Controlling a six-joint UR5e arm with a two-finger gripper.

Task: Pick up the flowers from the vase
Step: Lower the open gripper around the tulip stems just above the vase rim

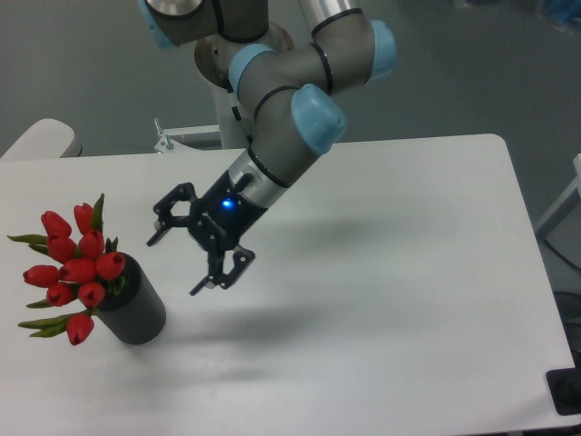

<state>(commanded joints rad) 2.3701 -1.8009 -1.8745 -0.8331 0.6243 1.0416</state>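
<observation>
Two gripper point(174, 266) fingers spread wide, empty, near flowers point(73, 270), touching nothing.

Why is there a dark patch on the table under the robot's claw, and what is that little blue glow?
In the camera view, the dark patch is the arm's soft shadow on the white table, blurry at its edges. The blue glow is a small light on the end effector, which is open. The flowers and vase look sharp, with a faint shadow beside them.
</observation>
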